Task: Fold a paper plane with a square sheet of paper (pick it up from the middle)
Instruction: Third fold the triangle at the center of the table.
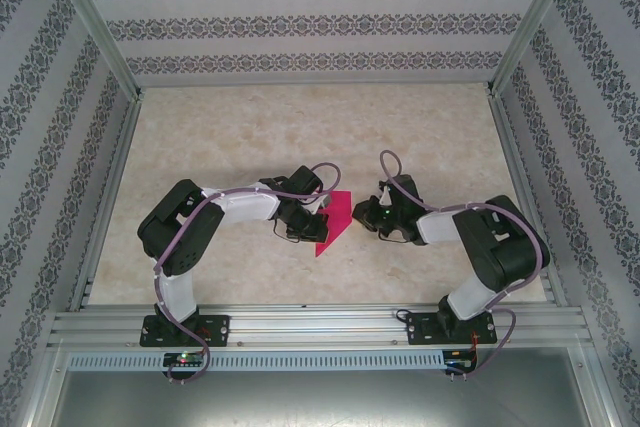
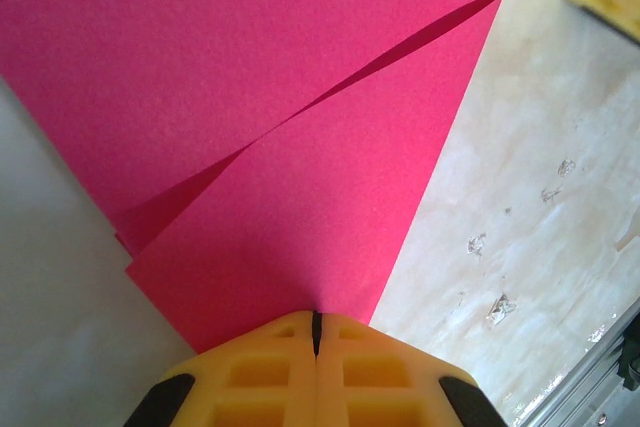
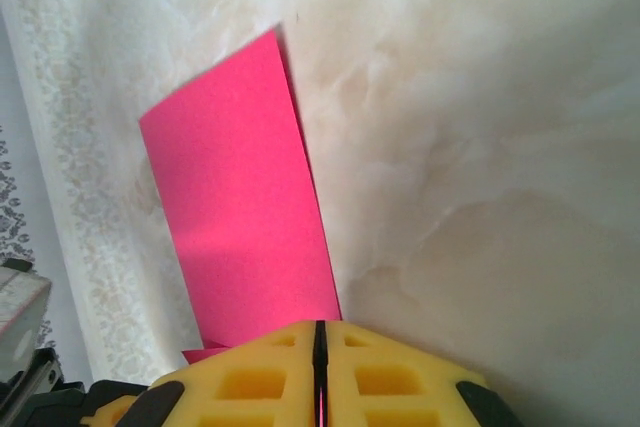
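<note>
a: left tool?
b: pressed together on the folded pink sheet, at its edge.
a: right tool?
b: at the sheet's other end; that seam is hard to read, so can't tell if it's slightly open or pinching. the sheet spans between them, mid-surface.

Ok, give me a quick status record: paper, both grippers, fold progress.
paper: magenta sheet, mid-table, between the two grippers
fold state: partly folded; layers overlap, with a diagonal flap edge in the left wrist view; not yet a dart shape
left gripper: shut on paper, pinching one edge
right gripper: at the paper, with a pink sliver in the seam between its fingers; slightly open or shut on paper: cannot tell
lifted or resting: resting
table: pale marbled surface
</note>
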You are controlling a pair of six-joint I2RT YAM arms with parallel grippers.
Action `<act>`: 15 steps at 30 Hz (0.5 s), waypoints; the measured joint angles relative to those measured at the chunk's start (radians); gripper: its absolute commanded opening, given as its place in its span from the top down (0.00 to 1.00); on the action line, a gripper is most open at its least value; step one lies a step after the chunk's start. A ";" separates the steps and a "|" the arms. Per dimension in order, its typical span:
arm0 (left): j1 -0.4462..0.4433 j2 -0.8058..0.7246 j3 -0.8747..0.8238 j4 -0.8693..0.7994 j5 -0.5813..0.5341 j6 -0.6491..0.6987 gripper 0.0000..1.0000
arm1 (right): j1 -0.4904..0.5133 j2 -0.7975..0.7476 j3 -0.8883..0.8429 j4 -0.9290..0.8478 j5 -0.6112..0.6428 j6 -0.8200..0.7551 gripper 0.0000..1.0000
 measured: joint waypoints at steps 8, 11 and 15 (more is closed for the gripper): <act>0.000 0.000 0.000 0.000 0.000 0.000 0.98 | 0.106 -0.107 0.010 0.000 0.011 -0.014 0.88; 0.000 0.000 0.000 0.000 0.000 0.000 0.98 | 0.151 -0.094 0.009 0.002 0.029 -0.002 0.89; 0.000 0.000 0.000 0.000 0.000 0.000 0.98 | 0.191 -0.034 0.009 0.028 0.037 0.015 0.90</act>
